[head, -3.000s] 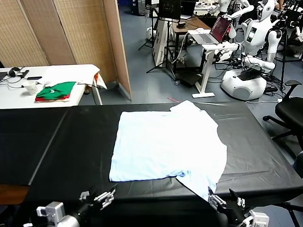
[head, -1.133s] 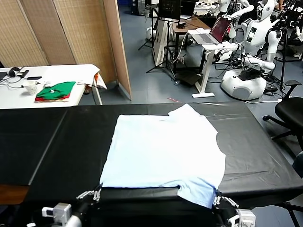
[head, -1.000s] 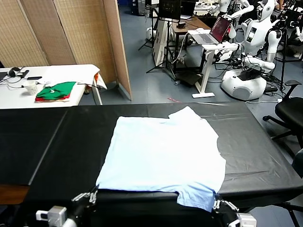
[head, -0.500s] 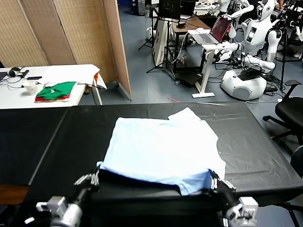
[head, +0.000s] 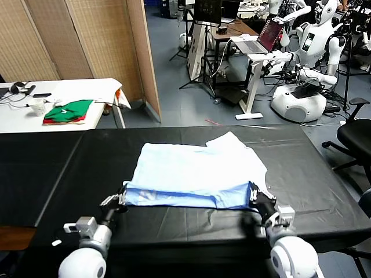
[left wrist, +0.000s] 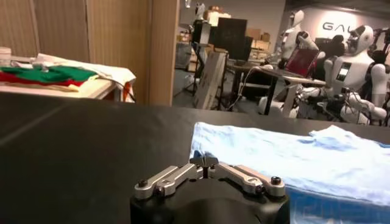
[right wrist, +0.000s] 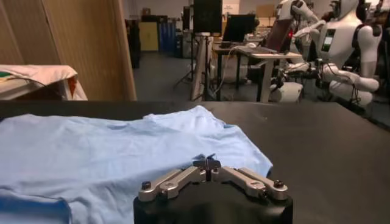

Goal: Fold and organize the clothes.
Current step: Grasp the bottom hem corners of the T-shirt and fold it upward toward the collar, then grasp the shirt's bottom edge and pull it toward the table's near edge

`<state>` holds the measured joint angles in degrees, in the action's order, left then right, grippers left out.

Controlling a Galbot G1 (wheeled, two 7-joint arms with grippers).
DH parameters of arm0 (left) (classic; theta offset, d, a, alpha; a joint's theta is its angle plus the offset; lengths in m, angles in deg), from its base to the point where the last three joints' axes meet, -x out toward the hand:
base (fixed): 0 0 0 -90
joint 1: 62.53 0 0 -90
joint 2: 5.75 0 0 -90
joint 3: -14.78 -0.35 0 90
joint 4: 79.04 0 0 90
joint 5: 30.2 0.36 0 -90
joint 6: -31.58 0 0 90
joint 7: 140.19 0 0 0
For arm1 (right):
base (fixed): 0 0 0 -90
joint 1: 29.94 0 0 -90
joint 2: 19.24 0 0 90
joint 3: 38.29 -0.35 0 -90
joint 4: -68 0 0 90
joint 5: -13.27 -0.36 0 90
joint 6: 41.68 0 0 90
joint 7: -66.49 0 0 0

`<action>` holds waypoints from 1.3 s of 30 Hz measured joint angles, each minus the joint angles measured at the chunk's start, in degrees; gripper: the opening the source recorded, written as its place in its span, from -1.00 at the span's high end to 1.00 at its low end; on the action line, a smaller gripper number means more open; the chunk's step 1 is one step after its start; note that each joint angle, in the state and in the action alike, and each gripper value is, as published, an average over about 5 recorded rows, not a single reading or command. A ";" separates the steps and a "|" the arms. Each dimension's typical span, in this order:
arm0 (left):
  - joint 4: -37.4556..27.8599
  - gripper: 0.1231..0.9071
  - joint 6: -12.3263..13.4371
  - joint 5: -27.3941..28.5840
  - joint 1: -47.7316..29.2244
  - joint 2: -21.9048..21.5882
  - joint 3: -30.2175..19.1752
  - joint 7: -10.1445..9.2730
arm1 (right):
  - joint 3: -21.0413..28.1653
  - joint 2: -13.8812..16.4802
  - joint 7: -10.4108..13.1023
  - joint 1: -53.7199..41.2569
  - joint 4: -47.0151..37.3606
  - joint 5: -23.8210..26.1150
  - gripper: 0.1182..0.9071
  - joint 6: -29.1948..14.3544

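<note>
Left hand (head: 119, 198), right hand (head: 257, 197) pinch T-shirt (head: 197, 168) hem.

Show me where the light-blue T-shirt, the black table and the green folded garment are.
light-blue T-shirt (head: 191, 168): head view, middle of the upper layer.
black table (head: 324, 185): head view, bare surface right of the shirt.
green folded garment (head: 69, 110): head view, its top face.

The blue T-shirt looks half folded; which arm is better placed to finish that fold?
Neither alone, probably. The left tool is shut at one corner of the T-shirt hem, the right tool at the other, both over the black table. They likely lay it down together.
</note>
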<state>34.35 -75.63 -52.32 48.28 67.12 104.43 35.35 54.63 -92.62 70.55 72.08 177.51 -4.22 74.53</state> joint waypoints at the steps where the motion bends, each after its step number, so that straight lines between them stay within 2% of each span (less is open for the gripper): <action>1: -0.66 0.94 -0.08 -0.03 -0.65 -0.23 -0.19 -0.02 | -0.28 -0.06 -0.16 0.32 0.41 -0.07 0.70 0.62; 5: -2.83 0.92 -0.93 -0.19 -2.78 -0.88 -0.94 0.21 | -1.79 -0.02 -0.48 2.50 3.40 -0.11 0.07 3.07; 7: -3.36 0.80 -1.29 -0.25 -3.33 -0.97 -1.25 0.47 | -2.48 0.01 -0.57 3.81 5.02 -0.11 -0.22 3.51; 8: -3.48 0.69 -1.38 -0.26 -3.46 -0.94 -1.35 0.56 | -2.85 -0.04 -0.60 4.54 5.82 -0.14 -0.41 3.58; 11: -3.26 0.25 -1.61 -0.20 -3.24 -0.89 -1.36 0.58 | -4.10 -0.41 -0.61 6.87 7.99 -0.60 -0.80 3.65; 14: -2.36 -0.24 -1.90 0.06 -2.23 -1.12 -0.92 0.54 | -5.47 -0.86 -0.51 9.09 9.47 -1.38 -0.96 3.79; 16: -1.75 -0.57 -2.06 0.17 -1.36 -1.22 -0.48 0.52 | -6.41 -1.11 -0.48 10.48 10.00 -1.80 -0.99 3.89; 18: -1.09 -0.82 -2.27 0.04 -0.37 -1.15 -0.13 0.49 | -7.26 -1.32 -0.51 11.69 10.21 -2.10 -0.99 3.90; 21: -0.15 -0.97 -2.87 -0.69 1.09 -0.89 0.16 0.34 | -8.32 -1.61 -0.55 13.20 10.19 -2.53 -0.91 3.76; 32: 2.35 -1.00 -3.91 -1.88 5.42 -1.05 1.17 0.44 | -9.76 -2.60 -0.74 14.80 9.05 -3.59 -0.57 3.06; 35: 2.31 -1.00 -3.89 -1.83 5.96 -1.02 1.16 0.48 | -9.59 -2.64 -0.86 14.74 8.94 -3.51 -0.33 2.92; 38: 2.17 -0.93 -3.92 -1.80 6.20 -0.98 1.01 0.54 | -9.46 -2.61 -0.91 14.77 8.79 -3.33 0.06 2.78; 39: 2.10 -0.89 -3.93 -1.80 6.21 -0.96 0.93 0.58 | -9.45 -2.58 -0.92 14.80 8.76 -3.29 0.25 2.76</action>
<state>36.44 -79.56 -54.11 54.49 66.17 105.36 35.93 45.18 -95.20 69.64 86.88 186.27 -7.51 77.29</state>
